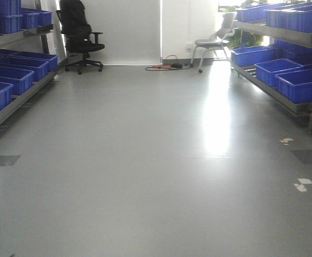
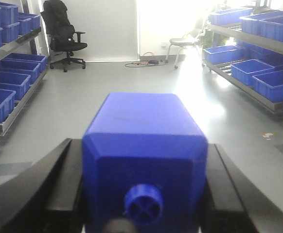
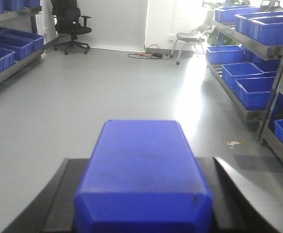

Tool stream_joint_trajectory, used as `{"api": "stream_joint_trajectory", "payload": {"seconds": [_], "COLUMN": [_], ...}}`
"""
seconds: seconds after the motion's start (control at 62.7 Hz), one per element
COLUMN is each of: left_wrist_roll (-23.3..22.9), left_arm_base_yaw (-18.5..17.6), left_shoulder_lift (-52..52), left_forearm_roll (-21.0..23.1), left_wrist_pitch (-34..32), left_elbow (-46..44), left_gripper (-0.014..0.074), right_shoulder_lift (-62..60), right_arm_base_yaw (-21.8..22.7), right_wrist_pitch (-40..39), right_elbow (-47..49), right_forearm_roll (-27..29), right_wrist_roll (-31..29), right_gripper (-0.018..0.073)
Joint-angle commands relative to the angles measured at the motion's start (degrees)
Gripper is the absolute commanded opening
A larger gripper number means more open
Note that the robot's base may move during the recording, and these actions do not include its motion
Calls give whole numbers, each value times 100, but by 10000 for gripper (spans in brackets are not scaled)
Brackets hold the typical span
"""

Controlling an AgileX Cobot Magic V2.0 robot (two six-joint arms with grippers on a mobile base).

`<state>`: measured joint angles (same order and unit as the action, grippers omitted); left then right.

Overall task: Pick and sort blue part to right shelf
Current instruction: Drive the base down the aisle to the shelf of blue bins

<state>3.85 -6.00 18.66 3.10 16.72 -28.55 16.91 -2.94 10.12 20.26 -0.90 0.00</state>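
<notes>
Mid-aisle on open floor (image 1: 145, 160), robot pausing between shelf rows: pick looking done, delivery remaining. Left hand (image 2: 141, 143) clamping blue part (image 2: 144, 167), part filling gap between black fingers (image 2: 59, 184), knob pointing back at wrist camera. Right hand (image 3: 141, 162) squeezing boxier blue block (image 3: 141, 184), knob not showing. Right shelf (image 1: 301, 37) standing well apart at right edge, blue bins (image 1: 301, 83) lying open-topped, awaiting part.

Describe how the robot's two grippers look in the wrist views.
The left gripper and the right gripper look alike: the jaws are plain matte black, broad and flat, with sloping outer edges. No cables, markings or labels show.
</notes>
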Motion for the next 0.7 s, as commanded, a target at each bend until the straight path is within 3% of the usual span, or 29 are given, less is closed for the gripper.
{"api": "stream_joint_trajectory", "payload": {"seconds": [0.0, 0.686], "left_wrist_roll": [-49, -49], "left_arm_base_yaw": [-2, -2], "left_shoulder_lift": [53, 53], "left_forearm_roll": [6, 6], "left_wrist_pitch": [-518, -518], "left_elbow": [-163, -163], "left_gripper": [333, 333], "right_shoulder_lift": [36, 36], "right_arm_base_yaw": [37, 37], "right_wrist_pitch": [-532, -532], "right_elbow": [162, 162], "right_forearm_roll": [-51, -51], "right_wrist_roll": [0, 0], "right_gripper": [382, 382]}}
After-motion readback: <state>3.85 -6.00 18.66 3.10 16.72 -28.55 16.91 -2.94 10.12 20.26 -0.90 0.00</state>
